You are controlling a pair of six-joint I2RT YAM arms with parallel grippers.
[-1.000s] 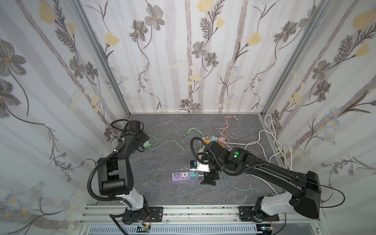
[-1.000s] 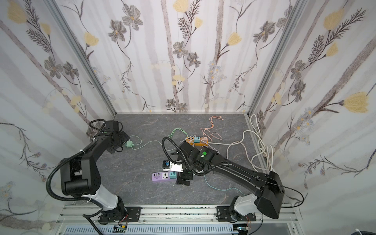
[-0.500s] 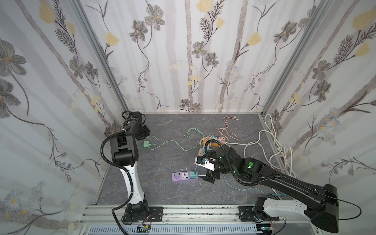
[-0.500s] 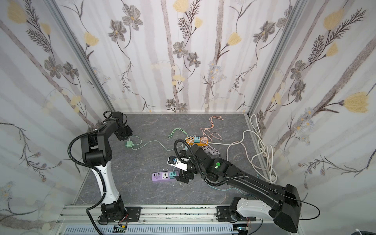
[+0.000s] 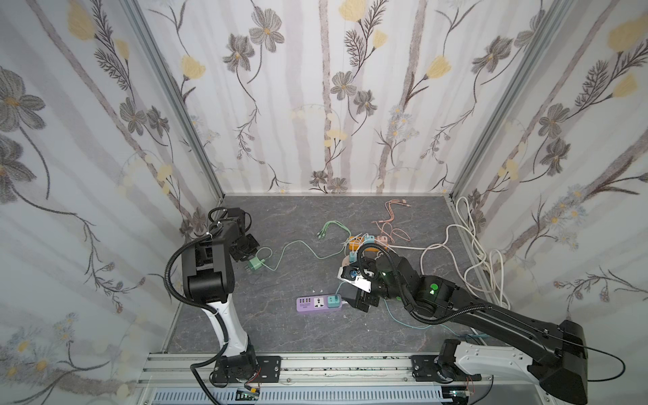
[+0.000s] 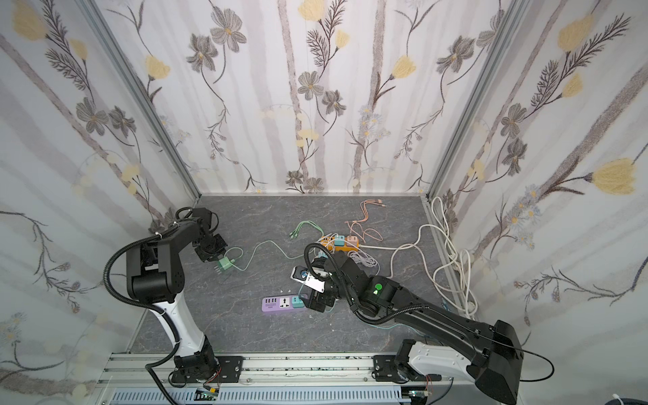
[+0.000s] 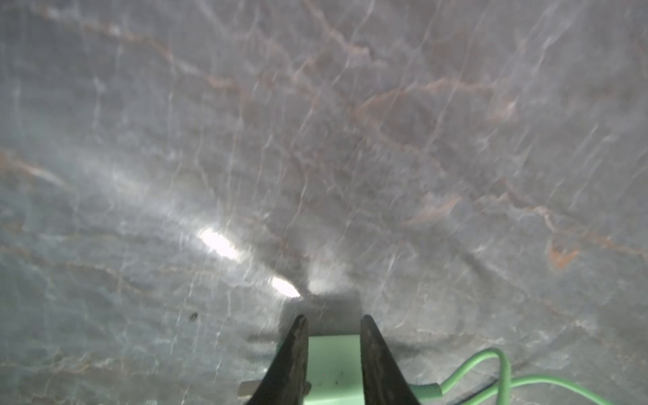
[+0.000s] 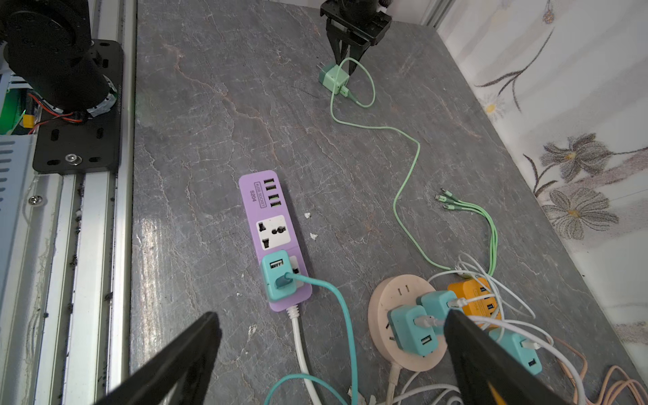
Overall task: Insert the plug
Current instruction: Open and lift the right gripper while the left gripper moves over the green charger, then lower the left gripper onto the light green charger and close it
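One green plug (image 5: 257, 263), one purple strip (image 5: 315, 303)

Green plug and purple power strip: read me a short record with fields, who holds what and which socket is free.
green plug: clamped between the fingers of the left tool, prongs free
purple power strip: lying flat near the front rail
middle socket: free
teal plug: seated at the strip's corded end
right tool: open, holding nothing, by the strip's corded end
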